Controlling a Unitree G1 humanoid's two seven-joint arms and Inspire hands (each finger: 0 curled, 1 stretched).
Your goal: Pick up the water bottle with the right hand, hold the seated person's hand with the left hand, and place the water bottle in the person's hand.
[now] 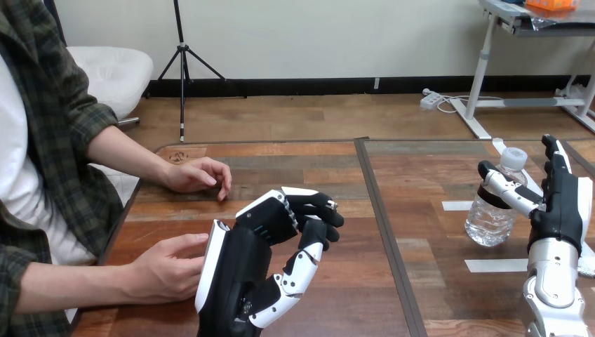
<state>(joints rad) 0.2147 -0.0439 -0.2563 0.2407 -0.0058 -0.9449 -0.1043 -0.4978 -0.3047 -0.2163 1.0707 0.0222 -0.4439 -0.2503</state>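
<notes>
— Water bottle (493,214): where is it?
— Upright on the table (421,295), at the thumb side of the right hand (561,210). That hand is open, with its fingers pointing forward and its thumb across the bottle's shoulder.
— And the left hand (242,270)?
— Its fingers are curled on nothing. The person's near hand (165,270) lies just behind its back shell, and the person's far hand (200,175) rests beyond it.

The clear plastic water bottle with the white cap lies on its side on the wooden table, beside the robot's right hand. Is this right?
No. The head view shows the clear plastic water bottle standing upright on the wooden table, not on its side; it is beside the robot's right hand.
</notes>
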